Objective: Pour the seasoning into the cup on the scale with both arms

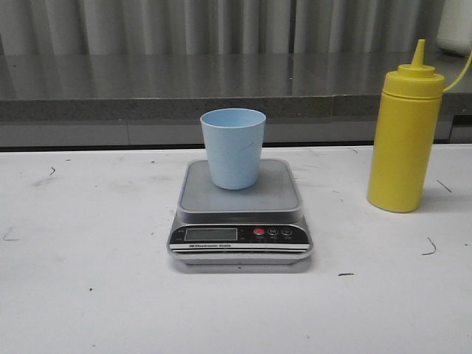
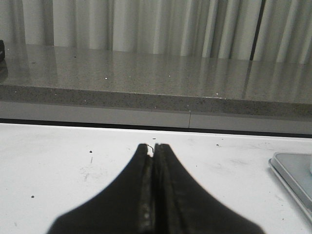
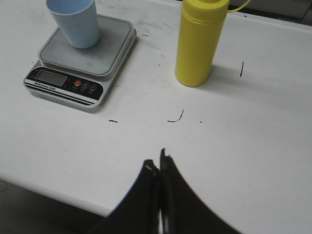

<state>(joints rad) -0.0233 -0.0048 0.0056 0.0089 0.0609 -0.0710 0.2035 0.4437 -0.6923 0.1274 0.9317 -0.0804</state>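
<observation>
A light blue cup [image 1: 233,147] stands upright on the silver-grey scale [image 1: 240,212] at the table's middle. The yellow seasoning bottle [image 1: 405,136] stands upright to the right of the scale, its thin tether curving off the nozzle. Both also show in the right wrist view: cup [image 3: 74,22], scale [image 3: 83,61], bottle [image 3: 198,41]. My right gripper [image 3: 157,161] is shut and empty, over the table's front edge, well short of the bottle. My left gripper [image 2: 153,146] is shut and empty, well above the table left of the scale's corner [image 2: 295,170]. Neither arm shows in the front view.
A grey speckled counter ledge [image 1: 221,92] runs behind the white table [image 1: 88,280], with a pale curtain [image 1: 221,22] behind it. The table's front edge [image 3: 48,187] shows in the right wrist view. Small dark scuff marks dot the tabletop.
</observation>
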